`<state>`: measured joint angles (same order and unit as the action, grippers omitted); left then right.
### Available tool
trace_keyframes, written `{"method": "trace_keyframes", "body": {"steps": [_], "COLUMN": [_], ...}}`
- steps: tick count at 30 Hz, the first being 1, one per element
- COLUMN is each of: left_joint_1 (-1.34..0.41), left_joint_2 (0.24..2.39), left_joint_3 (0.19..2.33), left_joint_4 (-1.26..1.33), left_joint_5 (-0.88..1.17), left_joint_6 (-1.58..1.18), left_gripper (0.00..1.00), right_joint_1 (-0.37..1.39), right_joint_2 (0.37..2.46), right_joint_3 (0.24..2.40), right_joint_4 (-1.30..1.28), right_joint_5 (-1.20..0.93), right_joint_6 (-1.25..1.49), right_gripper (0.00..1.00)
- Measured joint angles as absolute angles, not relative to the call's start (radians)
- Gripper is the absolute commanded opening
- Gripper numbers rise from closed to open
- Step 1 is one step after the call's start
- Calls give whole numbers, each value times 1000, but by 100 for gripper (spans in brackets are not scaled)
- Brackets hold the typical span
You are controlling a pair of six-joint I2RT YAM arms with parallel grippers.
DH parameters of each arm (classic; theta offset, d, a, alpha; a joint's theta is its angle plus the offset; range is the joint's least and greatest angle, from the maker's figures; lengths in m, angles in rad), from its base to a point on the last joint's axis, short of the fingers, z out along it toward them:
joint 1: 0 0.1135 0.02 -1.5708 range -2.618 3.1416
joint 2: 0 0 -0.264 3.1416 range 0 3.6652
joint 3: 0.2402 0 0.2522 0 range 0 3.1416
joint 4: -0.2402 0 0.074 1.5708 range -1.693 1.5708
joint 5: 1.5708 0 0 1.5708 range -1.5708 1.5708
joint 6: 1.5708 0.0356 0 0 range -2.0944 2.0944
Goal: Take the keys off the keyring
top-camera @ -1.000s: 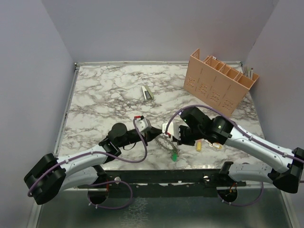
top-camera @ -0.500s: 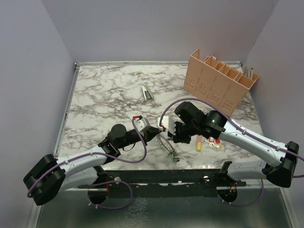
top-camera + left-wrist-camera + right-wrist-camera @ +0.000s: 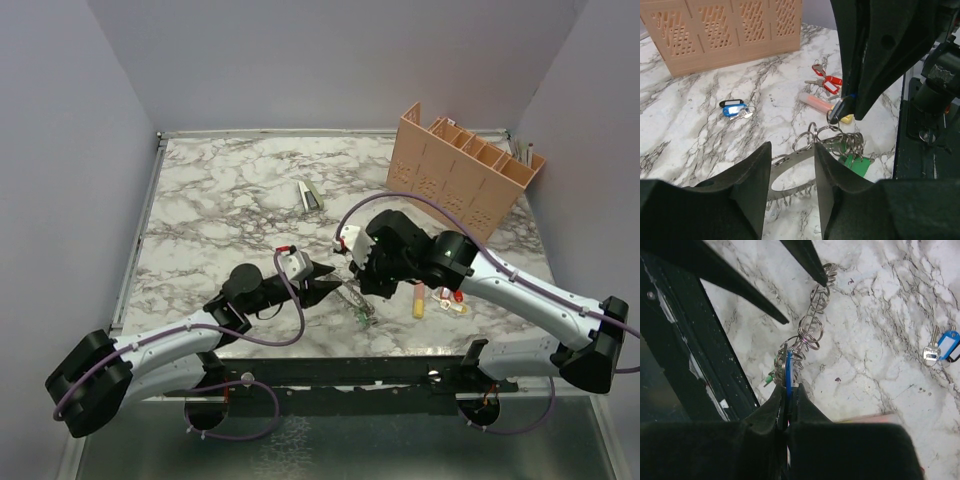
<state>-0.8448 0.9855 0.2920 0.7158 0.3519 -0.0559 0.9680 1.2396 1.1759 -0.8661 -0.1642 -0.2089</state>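
The keyring (image 3: pixel 790 159), a flat grey band with an open centre, hangs in the air between the fingers of my left gripper (image 3: pixel 791 150), whose jaws stand apart around it. In the top view the keyring (image 3: pixel 350 297) sits just right of the left gripper (image 3: pixel 325 282). Small split rings (image 3: pixel 840 137) and a green-headed key (image 3: pixel 857 165) hang off its far side. My right gripper (image 3: pixel 788 387) is shut on a blue-headed key (image 3: pixel 789 371) still linked to that chain of rings (image 3: pixel 811 332). From above, the right gripper (image 3: pixel 360 283) hovers over the ring's right end.
One blue-headed key (image 3: pixel 735 109) lies loose on the marble. A bunch with red tags (image 3: pixel 826 85) and a yellow-pink tube (image 3: pixel 820 102) lie to the right. The tan slotted crate (image 3: pixel 462 170) stands back right, a small stapler-like item (image 3: pixel 310 195) mid-table. The table's near edge (image 3: pixel 715 365) runs close by.
My left gripper has opened and let go of the keyring. The right gripper, still shut on the blue key, has shifted up and left, dragging the rings and green key with it.
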Motion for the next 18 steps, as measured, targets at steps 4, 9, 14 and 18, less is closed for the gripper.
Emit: {"method": "trace_keyframes", "body": {"steps": [4, 9, 14, 18], "left_joint_1": [-847, -858, -871, -885], "left_joint_2": [967, 949, 949, 952], "left_joint_3": [280, 266, 263, 263], "left_joint_4": [716, 716, 716, 716], "left_joint_5": [349, 327, 308, 298], "left_joint_6": [-64, -80, -101, -117], "left_gripper": [45, 46, 45, 44], "right_joint_1": [968, 968, 968, 968], "right_joint_2": [1248, 1265, 1295, 1313], "right_joint_3": [1191, 1192, 1194, 1200], "right_joint_4": [-852, -847, -839, -836], "right_joint_5": [-119, -58, -35, -30], "right_joint_6": [-112, 15, 124, 184], "right_gripper": [0, 0, 0, 1]}}
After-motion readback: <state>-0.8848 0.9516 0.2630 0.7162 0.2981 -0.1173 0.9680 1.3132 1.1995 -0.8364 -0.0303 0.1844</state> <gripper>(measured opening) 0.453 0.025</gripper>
